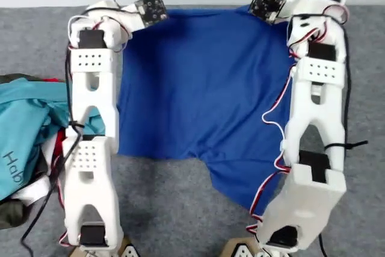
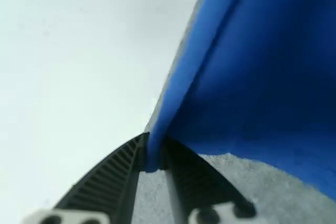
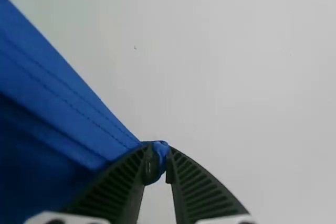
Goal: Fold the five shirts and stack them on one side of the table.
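Note:
A blue shirt [image 1: 204, 88] lies spread over the grey table between the two arms, its far edge lifted at the back. My left gripper [image 2: 152, 163] is shut on a corner of the blue shirt [image 2: 247, 77], at the back left in the high view. At the back right, my right gripper [image 3: 156, 166] is shut on another bunched corner of the blue shirt [image 3: 47, 140]. One sleeve or flap reaches toward the table's front near the right arm.
A heap of other shirts [image 1: 24, 136], teal on top with red, white and dark cloth under it, lies at the left edge beside the left arm. Bare grey table [image 1: 174, 209] shows at the front between the arm bases. A pale wall runs behind.

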